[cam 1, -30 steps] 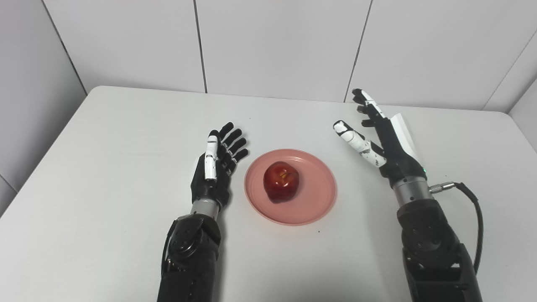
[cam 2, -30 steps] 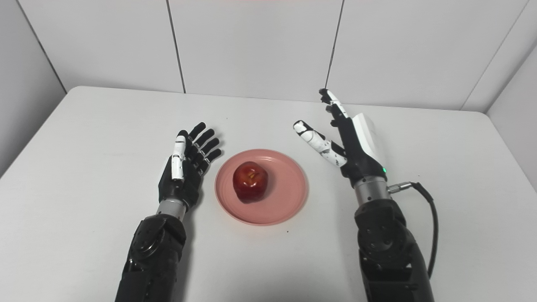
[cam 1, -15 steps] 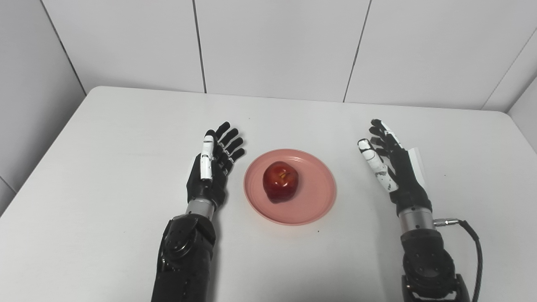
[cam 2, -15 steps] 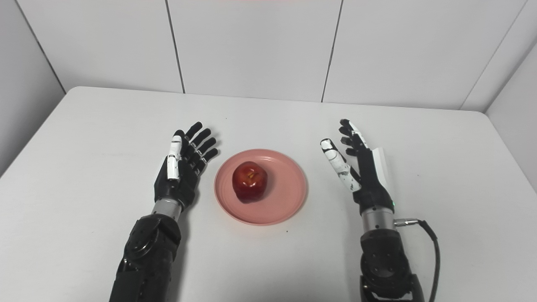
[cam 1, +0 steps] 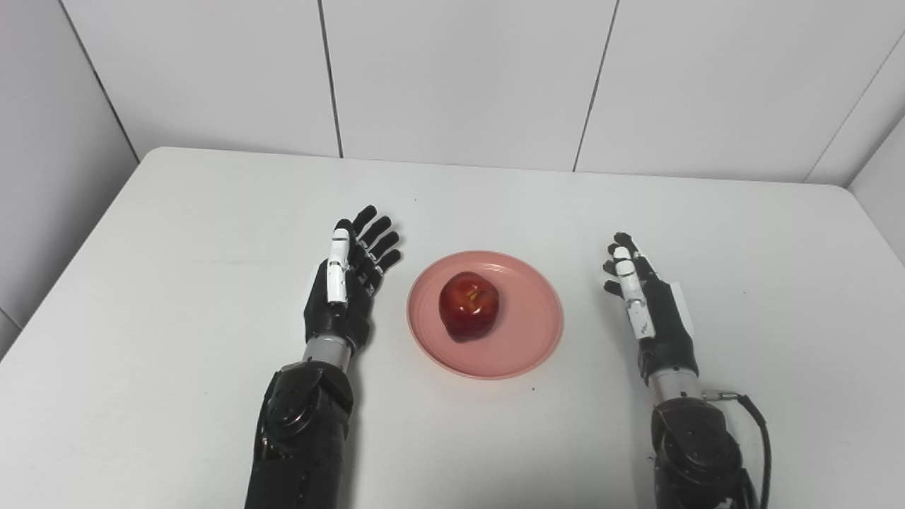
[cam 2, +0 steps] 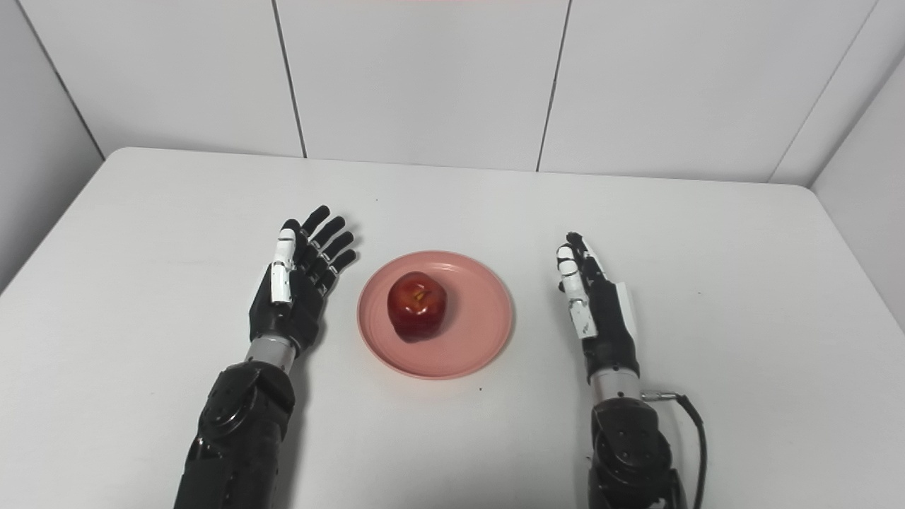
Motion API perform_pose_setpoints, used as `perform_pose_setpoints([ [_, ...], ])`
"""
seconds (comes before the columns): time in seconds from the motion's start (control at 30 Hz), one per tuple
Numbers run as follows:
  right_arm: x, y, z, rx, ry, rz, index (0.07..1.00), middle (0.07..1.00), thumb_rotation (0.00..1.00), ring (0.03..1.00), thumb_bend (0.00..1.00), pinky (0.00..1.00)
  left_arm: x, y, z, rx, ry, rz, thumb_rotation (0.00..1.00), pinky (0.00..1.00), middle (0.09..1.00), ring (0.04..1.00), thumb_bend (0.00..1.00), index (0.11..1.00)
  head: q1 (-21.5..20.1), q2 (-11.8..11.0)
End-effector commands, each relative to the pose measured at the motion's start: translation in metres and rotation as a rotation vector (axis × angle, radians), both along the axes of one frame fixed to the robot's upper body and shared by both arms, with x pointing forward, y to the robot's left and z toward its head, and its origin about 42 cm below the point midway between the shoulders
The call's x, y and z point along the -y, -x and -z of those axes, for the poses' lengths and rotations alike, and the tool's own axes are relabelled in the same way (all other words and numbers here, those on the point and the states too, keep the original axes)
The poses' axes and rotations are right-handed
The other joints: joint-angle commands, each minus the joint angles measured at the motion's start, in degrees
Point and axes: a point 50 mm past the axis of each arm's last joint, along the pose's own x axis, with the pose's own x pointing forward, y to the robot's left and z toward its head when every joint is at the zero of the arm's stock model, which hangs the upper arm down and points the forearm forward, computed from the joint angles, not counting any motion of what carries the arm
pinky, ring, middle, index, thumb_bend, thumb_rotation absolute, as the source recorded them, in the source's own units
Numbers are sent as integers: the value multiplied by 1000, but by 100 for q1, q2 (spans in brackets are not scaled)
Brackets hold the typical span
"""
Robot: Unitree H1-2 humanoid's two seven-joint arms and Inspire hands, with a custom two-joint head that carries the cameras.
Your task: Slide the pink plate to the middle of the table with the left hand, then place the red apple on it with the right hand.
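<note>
At desk [cam 1: 177,233] centre: round shallow pink plastic plate [cam 1: 530,339], bearing glossy red apple [cam 1: 468,307]. Apple likely firm, smooth, moderately heavy; best cupped around its sides. Left robot hand [cam 1: 344,286] and right robot hand [cam 1: 649,311]: fingers spread, empty, flanking plate.

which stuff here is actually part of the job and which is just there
Part of the job:
- pink plate, mid-table
- red apple, sitting on the plate
- left hand, open, beside the plate
- right hand, open, on the plate's other side

Just there:
- white table
- black cable at the right wrist
- panelled wall
</note>
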Motion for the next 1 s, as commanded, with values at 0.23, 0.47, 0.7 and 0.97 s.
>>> perform_pose_setpoints([
  [0.23,-1,-11,-11,88,-94,-34,964,958,1000,933,168,942,-5,2,4,-21,-7,5,1000,869,878,867,355,857,29,13],
  [0.47,-2,-10,-11,90,-99,-35,960,958,1000,931,161,938,-6,3,2,-18,-11,15,1000,878,884,875,351,864,41,45],
  [0.7,-5,-10,-12,93,-83,-40,954,952,1000,925,158,928,-8,2,2,-18,-10,18,1000,885,891,881,352,871,28,42],
  [0.97,-7,-7,-15,87,-112,-41,960,959,1000,936,157,953,-7,4,2,-19,-6,26,1000,897,900,889,344,880,60,53],
])
